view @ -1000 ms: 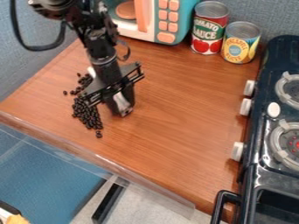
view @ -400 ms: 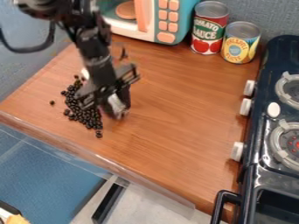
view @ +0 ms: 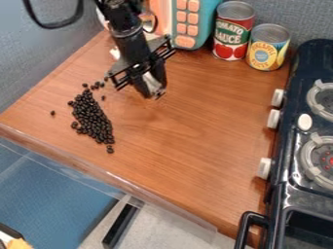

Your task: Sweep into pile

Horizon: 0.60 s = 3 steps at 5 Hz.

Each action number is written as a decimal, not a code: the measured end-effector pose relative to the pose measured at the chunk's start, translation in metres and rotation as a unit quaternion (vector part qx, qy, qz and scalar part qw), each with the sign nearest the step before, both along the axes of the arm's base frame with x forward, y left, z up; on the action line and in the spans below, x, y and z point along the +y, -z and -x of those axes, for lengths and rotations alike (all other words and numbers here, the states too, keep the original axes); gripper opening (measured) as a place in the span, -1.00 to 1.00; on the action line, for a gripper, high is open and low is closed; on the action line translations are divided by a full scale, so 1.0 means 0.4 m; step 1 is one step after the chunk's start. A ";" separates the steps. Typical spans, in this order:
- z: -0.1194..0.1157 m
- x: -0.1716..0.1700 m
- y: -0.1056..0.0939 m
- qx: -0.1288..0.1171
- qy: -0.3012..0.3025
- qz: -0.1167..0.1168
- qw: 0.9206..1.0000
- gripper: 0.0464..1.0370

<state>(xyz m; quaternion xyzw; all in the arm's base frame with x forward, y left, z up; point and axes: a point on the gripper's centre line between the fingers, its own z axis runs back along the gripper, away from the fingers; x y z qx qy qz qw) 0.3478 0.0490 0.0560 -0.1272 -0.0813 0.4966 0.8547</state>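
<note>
- Black beans (view: 94, 121) lie on the table (view: 195, 141) at nine o'clock in one long, slanting heap, its narrow near end pointing toward five o'clock.
- Between nine and ten o'clock from the heap, one bean sits alone, well apart from it.
- The stove (view: 280, 182) runs along the table's three o'clock side, with white knobs facing the beans.
- The claw (view: 156, 92) is a little beyond the picture's middle, toward twelve o'clock, and at two o'clock from the heap, apart from it. A pale patch shows at its lower end; whether it is spread or pressed together I cannot tell.
- At twelve o'clock from the heap, a few loose beans are scattered, some near the claw's heap-side edge.
- A yellow and blue can (view: 268, 47) stands upright between one and two o'clock.
- A red can (view: 234, 30) stands upright just beside it, at one o'clock.
- The toy microwave (view: 188, 24) is at twelve o'clock, partly behind the arm (view: 127, 29).
</note>
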 end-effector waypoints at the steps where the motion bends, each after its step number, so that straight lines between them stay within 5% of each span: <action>1: -0.034 0.009 0.033 0.009 -0.012 0.007 1.000 -0.34; 3: -0.114 0.021 0.050 0.005 -0.028 0.011 1.000 -0.34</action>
